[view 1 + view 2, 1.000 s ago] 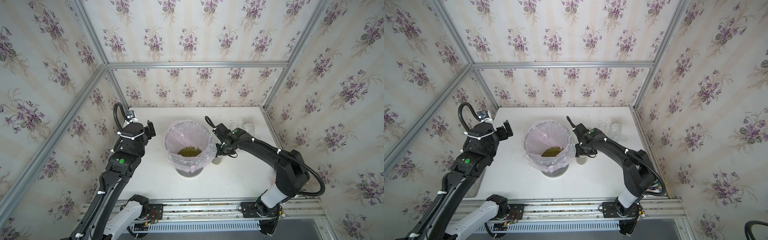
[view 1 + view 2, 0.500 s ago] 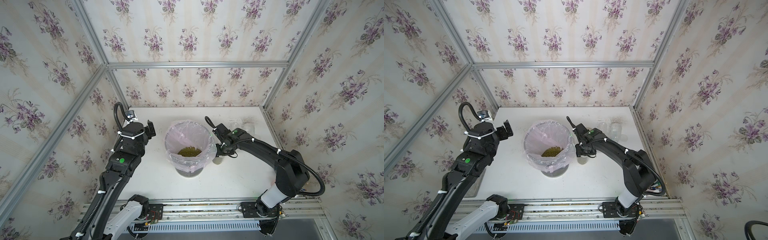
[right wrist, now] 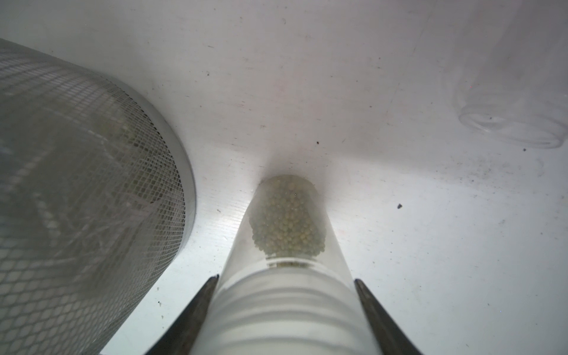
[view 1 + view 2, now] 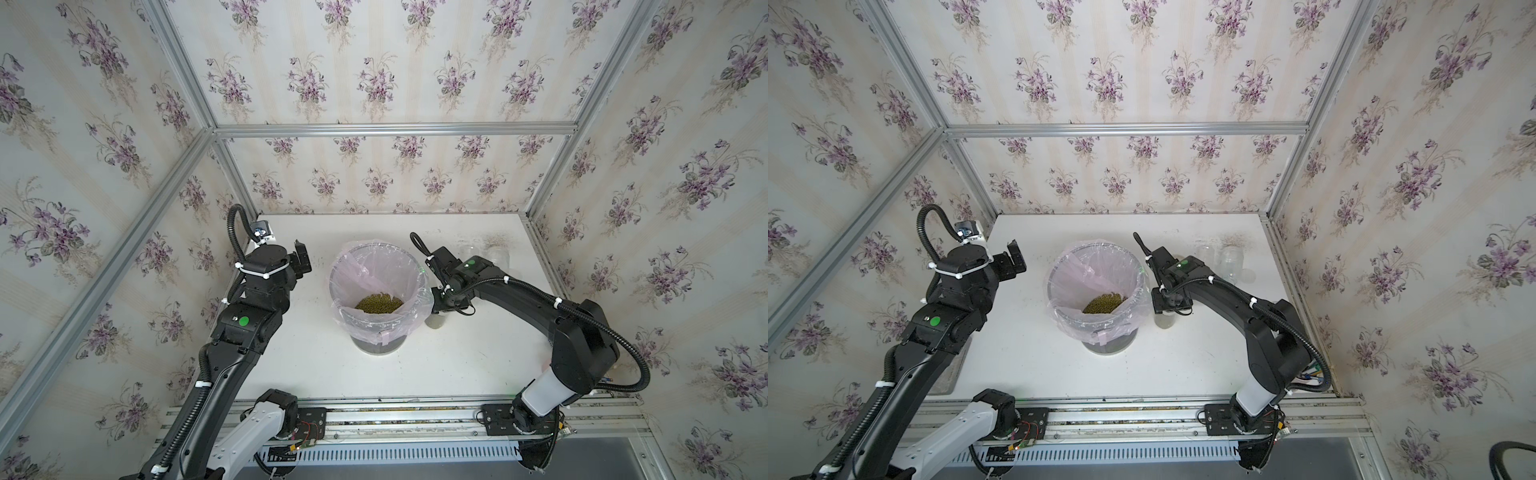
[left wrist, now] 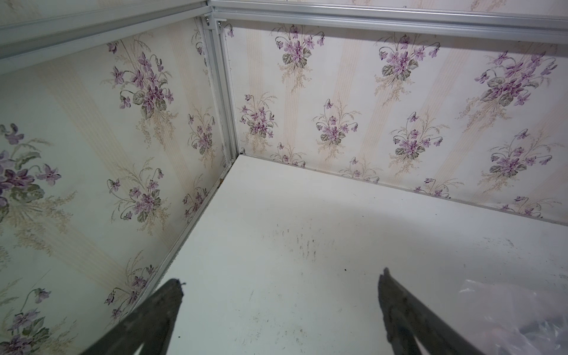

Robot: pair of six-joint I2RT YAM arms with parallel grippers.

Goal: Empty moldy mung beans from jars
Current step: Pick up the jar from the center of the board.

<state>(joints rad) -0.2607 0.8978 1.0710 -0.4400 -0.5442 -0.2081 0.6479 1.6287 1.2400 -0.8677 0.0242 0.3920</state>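
Now, your right gripper (image 3: pixel 285 278) straddles the threaded neck of a clear jar (image 3: pixel 285 310) of mung beans (image 3: pixel 287 221), upright on the table (image 3: pixel 415 246) at the mesh bin's (image 4: pixel 376 347) 4 o'clock. Both fingers touch it, but I cannot tell whether the grip is firm. Your left gripper (image 5: pixel 281 276) hangs spread wide at the bin's 10 o'clock. More beans lie heaped in the pink liner (image 4: pixel 361 270).

Top views high, tilted down, share whole table (image 4: pixel 457 365) — R wrist cam close, downward; L faces corner (image 5: pixel 229 156).
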